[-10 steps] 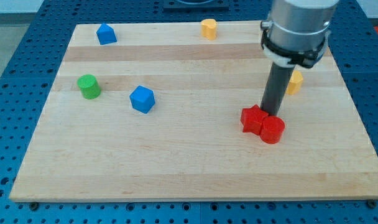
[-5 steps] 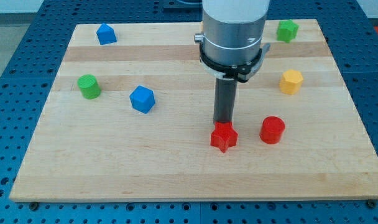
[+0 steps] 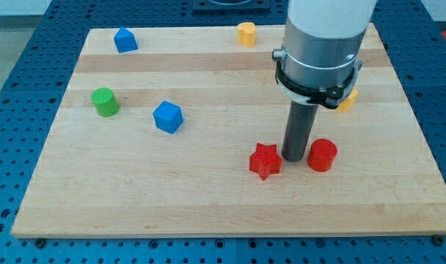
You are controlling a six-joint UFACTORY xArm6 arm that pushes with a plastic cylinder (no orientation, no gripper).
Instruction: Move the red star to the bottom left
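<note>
Green cylinder (image 3: 104, 101) sits far to the view's left of the red star (image 3: 265, 160), slightly toward the view's top of it. Blue house-shaped block (image 3: 125, 39) lies well up and left of the star, near the tabletop's (image 3: 208, 198) top-left corner. Blue block, faceted, roughly a cube or hexagon (image 3: 167, 116), is the nearest thing on the star's left, up and apart from it. Orange block (image 3: 246, 33), shape unclear, stands far toward the view's top of the star. The red star itself rests right of the board's centre, in the lower half, well short of the bottom-left corner. My tip (image 3: 294, 158) is down on the tabletop just right of the star, close beside it and possibly touching; the red cylinder (image 3: 322, 155) stands just right of my tip, so the rod sits between the two reds. A second orange-yellow block (image 3: 347, 100) is up and right of the star, mostly hidden behind the arm. No jaws on this rig, only the rod, so there is no grasp to report. Risks, as I judge them: pushing from the right sends the star leftward, but the target also lies lower, so an off-centre contact on a star point could spin it or let it slip off the rod. A push angled too high could carry the star toward the blue faceted block.
</note>
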